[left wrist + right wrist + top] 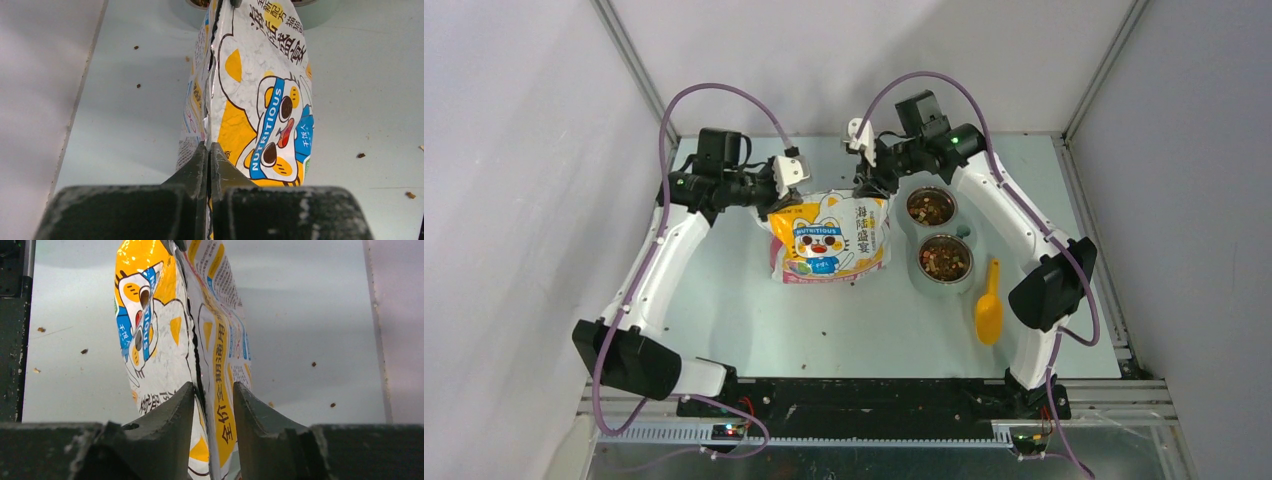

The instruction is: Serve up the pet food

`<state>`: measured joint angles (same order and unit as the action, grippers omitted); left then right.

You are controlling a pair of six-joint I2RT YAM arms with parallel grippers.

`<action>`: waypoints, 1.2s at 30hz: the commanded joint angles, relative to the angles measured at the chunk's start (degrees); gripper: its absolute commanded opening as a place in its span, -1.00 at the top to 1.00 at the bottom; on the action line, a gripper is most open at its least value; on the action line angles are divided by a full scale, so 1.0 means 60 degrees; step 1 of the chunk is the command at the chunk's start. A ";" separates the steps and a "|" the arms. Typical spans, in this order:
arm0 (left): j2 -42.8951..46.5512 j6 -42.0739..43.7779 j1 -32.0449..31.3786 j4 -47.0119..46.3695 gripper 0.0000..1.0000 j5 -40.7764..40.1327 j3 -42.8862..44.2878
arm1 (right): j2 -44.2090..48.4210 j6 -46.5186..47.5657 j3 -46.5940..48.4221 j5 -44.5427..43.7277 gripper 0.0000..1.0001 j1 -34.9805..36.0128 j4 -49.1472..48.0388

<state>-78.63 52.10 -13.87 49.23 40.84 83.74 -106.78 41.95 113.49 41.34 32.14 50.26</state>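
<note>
- Kibble, small brown-reddish pet food, fills two steel bowls near the desk's right edge.
- Our left gripper clamps the white-yellow printed bag; right gripper gapes around it.
- Held one-sided, it could tip, spilling.

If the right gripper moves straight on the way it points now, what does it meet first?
The printed bag: its edge stands between the parted fingers of the right gripper, so moving on would press straight into the bag. Whether a finger touches it now is unclear.
</note>
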 commanded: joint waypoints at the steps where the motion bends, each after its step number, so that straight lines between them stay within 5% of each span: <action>1: 0.0265 -0.0411 -0.0033 -0.0651 1.00 0.0073 -0.0280 | 0.0168 -0.0384 0.0143 0.0444 0.27 0.0089 -0.0765; 5: 0.0287 -0.0651 -0.0032 -0.0694 1.00 0.0142 -0.0283 | -0.0137 -0.0558 0.0457 0.0702 0.51 0.0125 -0.0695; 11: 0.0165 -0.0970 -0.0018 -0.0634 1.00 0.0131 -0.0094 | -0.0076 0.0154 0.0425 0.0919 0.31 0.0189 -0.0233; 25: -0.0027 -0.1291 0.0304 -0.0218 0.97 0.0331 0.0294 | 0.0850 0.1790 -0.1256 0.0292 0.53 0.0595 -0.0526; 29: 0.0039 -0.0553 0.0303 0.0200 0.76 0.0425 0.0288 | 0.1080 0.1366 -0.1465 0.0089 0.82 0.0621 -0.1071; 32: 0.0241 0.0105 0.0229 0.0353 0.47 0.0364 0.0119 | 0.1131 0.0668 -0.1438 -0.0051 0.84 0.0582 -0.1595; 36: 0.0308 0.0498 0.0068 0.0172 0.45 0.0155 0.0043 | 0.1119 0.0129 -0.1396 -0.0315 0.75 0.0555 -0.1908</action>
<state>-78.52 50.68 -12.73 50.50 42.15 83.24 -103.28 46.76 104.38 40.56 35.46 44.40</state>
